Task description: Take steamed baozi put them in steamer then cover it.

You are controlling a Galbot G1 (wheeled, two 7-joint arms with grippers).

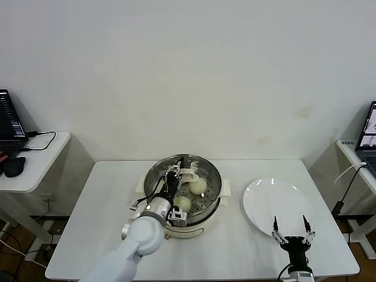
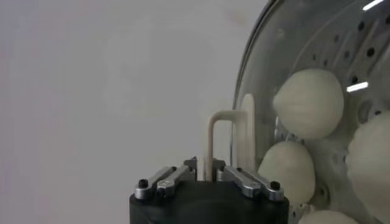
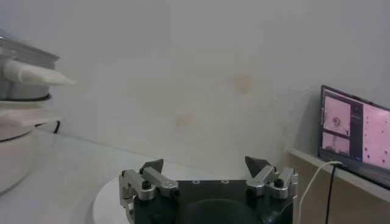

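The baozi (image 1: pixel 199 185) are seen inside the steamer (image 1: pixel 154 176). The cover (image 2: pixel 256 73) is on the steamer, and the left hand (image 1: pixel 174 178) is opening to let go of its handle. The right hand (image 1: pixel 292 231) is spread beside the plate (image 1: pixel 258 202).

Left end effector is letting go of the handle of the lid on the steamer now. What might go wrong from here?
1. The left end effector pinches only the thin handle of the cover, which looks tilted; it may swing or slip.
2. The baozi sit right behind the glass, so a crooked cover might press them.
3. The cover's rim may not sit flush on the steamer wall.
The right end effector waits open by the plate.
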